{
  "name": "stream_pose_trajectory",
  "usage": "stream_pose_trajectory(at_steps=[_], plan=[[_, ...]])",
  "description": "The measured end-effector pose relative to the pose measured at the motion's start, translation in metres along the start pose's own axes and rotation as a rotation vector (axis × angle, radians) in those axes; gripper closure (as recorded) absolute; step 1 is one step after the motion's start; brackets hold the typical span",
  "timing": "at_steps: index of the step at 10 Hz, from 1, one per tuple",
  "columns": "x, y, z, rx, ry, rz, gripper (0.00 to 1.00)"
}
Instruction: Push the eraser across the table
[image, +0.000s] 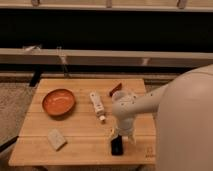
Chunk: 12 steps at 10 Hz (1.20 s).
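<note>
1. Fingers (113, 133): spread apart, one tip to each side of the eraser's far end, clamped on nothing.
2. Gripper (123, 136): pointed downward, low over the front right part of the table (80, 147), directly over the far end of the eraser (117, 146). Contact with the eraser: cannot tell.
3. Arm (146, 102): extended leftward from the pale rounded robot body (187, 125) at the right of the view, crossing the table's right edge, then bent at a bulky wrist joint and turned down toward the front edge.
4. Eraser: flat on the table, close to the front edge, right of centre, long side running front to back. Far end partly covered by the gripper.
5. White tube (97, 105): flat near the table's centre, just left of the wrist joint, apart from the eraser.
6. Orange bowl (58, 101): upright on the left half of the table.
7. Beige block (56, 139): flat on the front left, well apart from the eraser.
8. Red-brown piece (115, 89): near the back edge, behind the wrist joint.
9. Dark logo (149, 152): at the front right corner, near the eraser's right.
</note>
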<state>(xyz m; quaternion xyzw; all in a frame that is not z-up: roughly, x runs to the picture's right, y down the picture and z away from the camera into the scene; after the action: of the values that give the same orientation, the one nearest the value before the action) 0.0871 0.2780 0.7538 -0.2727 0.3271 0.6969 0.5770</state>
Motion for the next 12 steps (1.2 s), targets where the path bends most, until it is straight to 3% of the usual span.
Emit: stream_pose_trajectory(at_steps=[6,12], plan=[[0.015,0.006,0.019,0.032,0.042,-0.060,0.20],[-0.008,-0.005,0.025,0.079,0.012,-0.043,0.20]])
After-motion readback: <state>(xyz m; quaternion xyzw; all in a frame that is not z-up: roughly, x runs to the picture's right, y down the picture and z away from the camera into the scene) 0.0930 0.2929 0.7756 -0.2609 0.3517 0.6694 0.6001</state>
